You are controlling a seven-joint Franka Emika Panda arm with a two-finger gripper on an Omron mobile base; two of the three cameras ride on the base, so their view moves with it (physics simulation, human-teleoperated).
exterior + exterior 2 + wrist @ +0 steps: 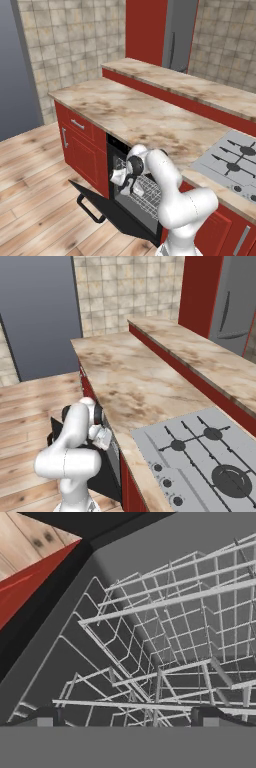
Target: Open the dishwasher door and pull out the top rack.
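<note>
Reaching into the dishwasher opening below the marble bench (150, 120), gripper (131, 188) positioned at the front of the top rack (150, 197), beside red cabinet doors (82, 155). Dishwasher door (107, 207) dropped partly down, still tilted up above the wooden floor (35, 200), black bar handle (90, 209) at its outer edge. Top rack seated inside the cavity, light wire grid visible behind the wrist in the left base view. In the hand view, fingertips (45, 717) spread well apart with a horizontal front rod of the top rack (165, 602) running between them; jaws open, no clear contact, though closeness of rod to fingers hard to judge at this angle. Gas hob (205, 456) set in the bench to the right. From the right base view, gripper (101, 437) largely masked by the arm.
</note>
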